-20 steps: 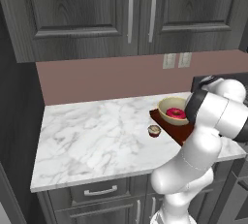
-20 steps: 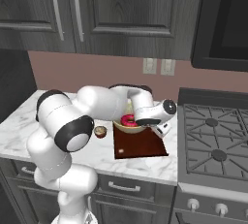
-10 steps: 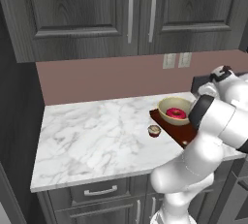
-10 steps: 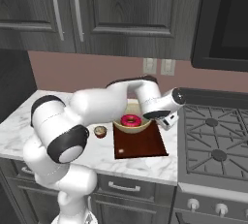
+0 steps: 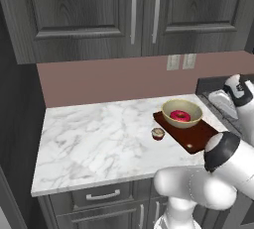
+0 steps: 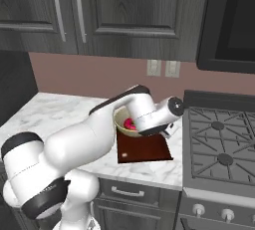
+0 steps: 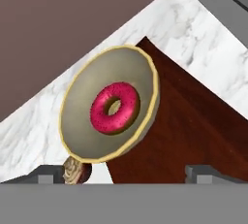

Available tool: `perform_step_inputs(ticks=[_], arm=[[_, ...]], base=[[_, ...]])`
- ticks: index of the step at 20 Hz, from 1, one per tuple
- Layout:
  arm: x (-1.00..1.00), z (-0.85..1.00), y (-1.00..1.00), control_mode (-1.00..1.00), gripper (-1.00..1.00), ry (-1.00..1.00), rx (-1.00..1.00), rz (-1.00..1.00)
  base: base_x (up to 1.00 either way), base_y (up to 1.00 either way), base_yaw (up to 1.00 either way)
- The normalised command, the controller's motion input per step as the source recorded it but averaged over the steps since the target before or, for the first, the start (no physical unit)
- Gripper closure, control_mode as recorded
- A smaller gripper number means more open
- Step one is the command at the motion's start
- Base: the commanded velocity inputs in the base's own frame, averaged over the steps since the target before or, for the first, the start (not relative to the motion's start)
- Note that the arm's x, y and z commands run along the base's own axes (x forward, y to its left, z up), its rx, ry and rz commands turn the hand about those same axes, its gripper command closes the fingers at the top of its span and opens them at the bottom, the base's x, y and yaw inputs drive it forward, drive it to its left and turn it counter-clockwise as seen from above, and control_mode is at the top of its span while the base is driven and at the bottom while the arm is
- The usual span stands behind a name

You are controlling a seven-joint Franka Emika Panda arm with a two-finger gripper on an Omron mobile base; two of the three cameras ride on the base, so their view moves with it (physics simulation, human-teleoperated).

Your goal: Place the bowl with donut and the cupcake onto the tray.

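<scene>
- one of two items is placed: the bowl (image 5: 182, 113) with its donut (image 5: 179, 116) sits on the tray (image 5: 198, 136).
- the tool (image 7: 126, 173), tips apart and empty, must next reach the cupcake (image 5: 158, 134), on the table (image 5: 99, 139) just beside the tray.

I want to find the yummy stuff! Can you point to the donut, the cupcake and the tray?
donut (image 7: 115, 108), hand view, on the pink icing ring.
cupcake (image 5: 158, 133), left base view, on its pale cream top.
tray (image 6: 144, 150), right base view, on its bare dark surface.
</scene>
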Motion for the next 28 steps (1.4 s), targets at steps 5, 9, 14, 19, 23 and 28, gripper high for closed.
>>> perform_step_inputs(ticks=[5, 9, 14, 19, 23, 28], arm=[[-0.49, 0.05, 0.89, -1.00, -1.00, -0.16, -0.21, 0.01], [-0.26, 0.39, 0.94, -1.00, -1.00, -0.11, -0.21, 0.00], [-0.06, 0.51, 0.89, -1.00, -1.00, -0.01, -0.23, 0.00], [0.16, 0.31, 0.82, -1.00, -1.00, 0.06, -0.23, 0.00], [0.41, 0.13, 0.55, -1.00, -1.00, 0.27, -0.23, 0.01], [0.38, 0.08, 0.36, -1.00, -1.00, 0.31, -0.21, 0.03]], base=[[0.00, 0.00, 0.00], [0.00, 0.00, 0.00], [0.00, 0.00, 0.00], [0.00, 0.00, 0.00], [0.00, 0.00, 0.00], [0.00, 0.00, 0.00]])
